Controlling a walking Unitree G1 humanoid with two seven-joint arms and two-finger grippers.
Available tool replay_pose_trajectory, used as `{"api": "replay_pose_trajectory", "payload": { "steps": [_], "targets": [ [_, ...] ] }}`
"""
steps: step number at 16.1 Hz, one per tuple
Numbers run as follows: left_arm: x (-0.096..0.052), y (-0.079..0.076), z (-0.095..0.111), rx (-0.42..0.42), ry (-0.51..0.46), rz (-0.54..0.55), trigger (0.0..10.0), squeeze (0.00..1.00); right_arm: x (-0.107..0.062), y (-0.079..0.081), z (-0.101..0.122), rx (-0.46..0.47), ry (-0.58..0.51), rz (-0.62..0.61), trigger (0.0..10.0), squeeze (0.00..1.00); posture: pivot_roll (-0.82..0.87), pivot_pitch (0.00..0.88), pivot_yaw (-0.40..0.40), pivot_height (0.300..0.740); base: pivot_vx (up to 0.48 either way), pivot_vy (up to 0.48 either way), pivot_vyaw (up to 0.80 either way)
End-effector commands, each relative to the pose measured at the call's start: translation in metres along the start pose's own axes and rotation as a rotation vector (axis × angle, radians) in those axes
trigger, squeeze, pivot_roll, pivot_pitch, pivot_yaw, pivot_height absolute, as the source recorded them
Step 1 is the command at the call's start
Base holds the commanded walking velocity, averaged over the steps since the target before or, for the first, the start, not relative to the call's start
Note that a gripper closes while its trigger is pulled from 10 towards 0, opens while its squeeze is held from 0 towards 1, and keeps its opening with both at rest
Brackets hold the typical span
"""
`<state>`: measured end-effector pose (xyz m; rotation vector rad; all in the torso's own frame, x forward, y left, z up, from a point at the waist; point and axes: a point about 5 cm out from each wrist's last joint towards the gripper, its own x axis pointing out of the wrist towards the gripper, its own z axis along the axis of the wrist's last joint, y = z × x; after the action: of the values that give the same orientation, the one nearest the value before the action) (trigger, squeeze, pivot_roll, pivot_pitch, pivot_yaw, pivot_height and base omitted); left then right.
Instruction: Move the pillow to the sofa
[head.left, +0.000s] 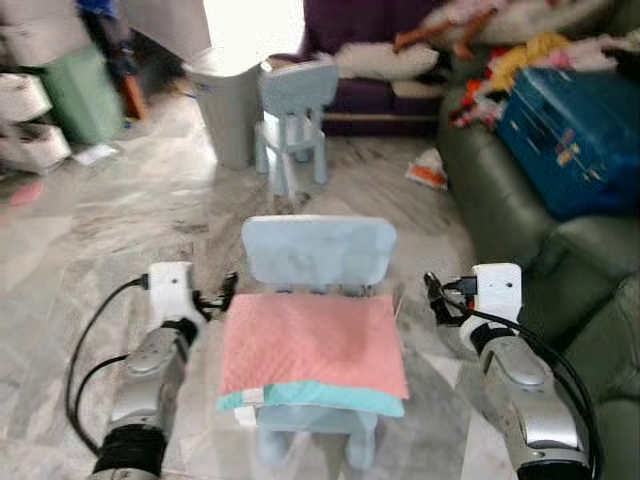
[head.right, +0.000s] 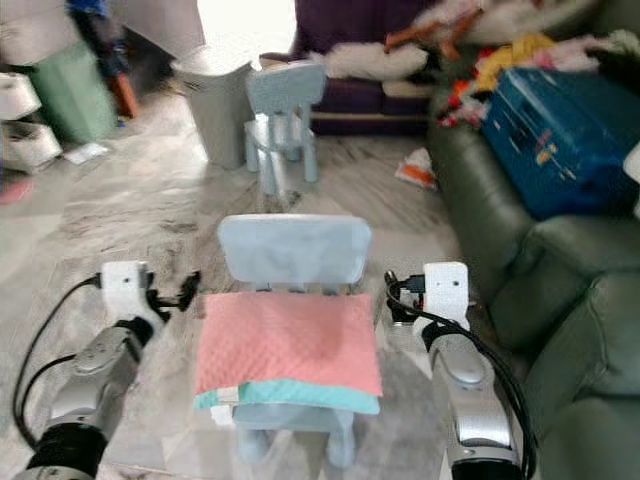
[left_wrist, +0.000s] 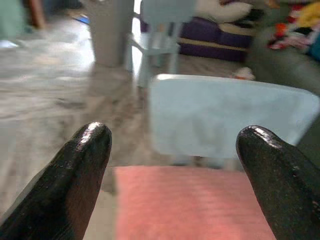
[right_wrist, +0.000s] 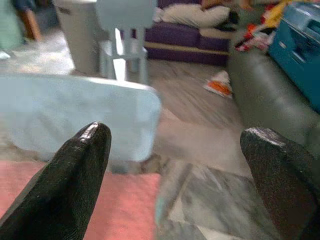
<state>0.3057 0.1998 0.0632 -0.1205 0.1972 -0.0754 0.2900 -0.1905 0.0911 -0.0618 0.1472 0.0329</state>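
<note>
A pink pillow (head.left: 312, 345) with a teal underside lies flat on the seat of a small pale blue chair (head.left: 318, 250) right in front of me. My left gripper (head.left: 222, 292) hovers open by the pillow's left edge. My right gripper (head.left: 432, 295) is held open by its right edge. In the left wrist view the pillow (left_wrist: 195, 200) lies between and beyond the open gripper (left_wrist: 174, 131). The right wrist view has the pillow's corner (right_wrist: 125, 200) past the open gripper (right_wrist: 176, 131). A dark green sofa (head.left: 500, 205) runs along the right.
A blue case (head.left: 570, 135) and a pile of clothes (head.left: 520, 60) occupy the green sofa's far end. A second small chair (head.left: 296, 110) and a grey bin (head.left: 228, 100) stand ahead. A purple sofa (head.left: 380, 95) is at the back. Litter (head.left: 428, 170) lies on the marble floor.
</note>
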Motion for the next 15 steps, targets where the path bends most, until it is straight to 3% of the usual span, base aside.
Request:
{"api": "replay_pose_trajectory", "payload": {
  "steps": [1, 4, 5, 8, 13, 15],
  "targets": [
    [-0.003, 0.005, -0.005, 0.029, 0.011, 0.022, 10.0, 0.00, 0.002, -0.004, 0.002, 0.003, -0.018, -0.025, 10.0, 0.00, -0.11, 0.000, 0.025, 0.720, 0.000, 0.000, 0.00],
    [-0.009, 0.011, -0.018, 0.046, 0.053, 0.023, 10.0, 0.00, 0.001, -0.007, -0.003, 0.013, 0.019, 0.000, 10.0, 0.00, -0.11, 0.000, 0.024, 0.720, 0.000, 0.000, 0.00],
    [-0.015, 0.013, -0.031, -0.031, 0.095, 0.000, 10.0, 0.00, -0.001, -0.005, -0.006, -0.004, 0.019, 0.011, 10.0, 0.00, -0.11, 0.000, 0.022, 0.720, 0.000, 0.000, 0.00],
    [-0.024, 0.022, -0.043, -0.019, 0.131, 0.030, 10.0, 0.00, -0.004, -0.003, -0.011, 0.004, 0.028, 0.010, 10.0, 0.00, -0.10, 0.000, 0.021, 0.720, 0.000, 0.000, 0.00],
    [-0.025, 0.020, -0.043, -0.014, 0.126, 0.021, 10.0, 0.00, -0.008, 0.003, -0.015, -0.011, 0.034, 0.034, 10.0, 0.00, -0.10, 0.000, 0.023, 0.720, 0.000, 0.000, 0.00],
    [-0.026, 0.019, -0.053, 0.001, 0.160, 0.015, 10.0, 0.00, -0.009, 0.003, -0.021, -0.017, 0.050, 0.033, 10.0, 0.00, -0.10, 0.000, 0.022, 0.720, 0.000, 0.000, 0.00]
  ]
}}
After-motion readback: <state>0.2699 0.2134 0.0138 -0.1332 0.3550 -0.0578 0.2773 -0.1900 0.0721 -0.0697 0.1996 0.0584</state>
